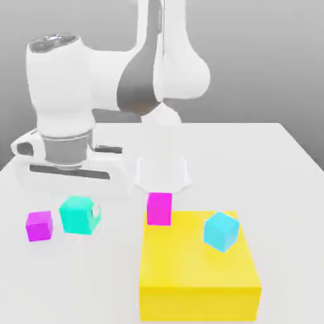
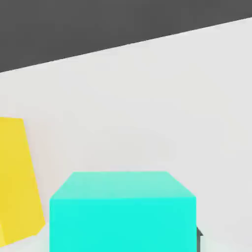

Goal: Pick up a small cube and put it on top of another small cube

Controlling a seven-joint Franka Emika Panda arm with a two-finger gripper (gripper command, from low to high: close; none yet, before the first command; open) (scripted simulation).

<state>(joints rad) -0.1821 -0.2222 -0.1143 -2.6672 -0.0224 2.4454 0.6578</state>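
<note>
The small turquoise-green cube (image 1: 78, 215) is at the exterior view's left, at or just above the white table (image 1: 278, 164). My gripper (image 1: 80, 211) comes down on it from above and is shut on it, with a pale finger (image 1: 95, 212) against its right side. In the hand view the same small cube (image 2: 122, 211) sits very close, and a dark finger edge (image 2: 199, 239) shows beside it. A sky-blue small cube (image 1: 221, 230) rests on top of the big yellow block (image 1: 199, 269).
One magenta cube (image 1: 39, 225) lies just left of the held cube. A second magenta cube (image 1: 159, 209) stands on the yellow block's far left corner. The yellow block (image 2: 17, 177) also appears in the hand view. The arm's white links rise behind the middle.
</note>
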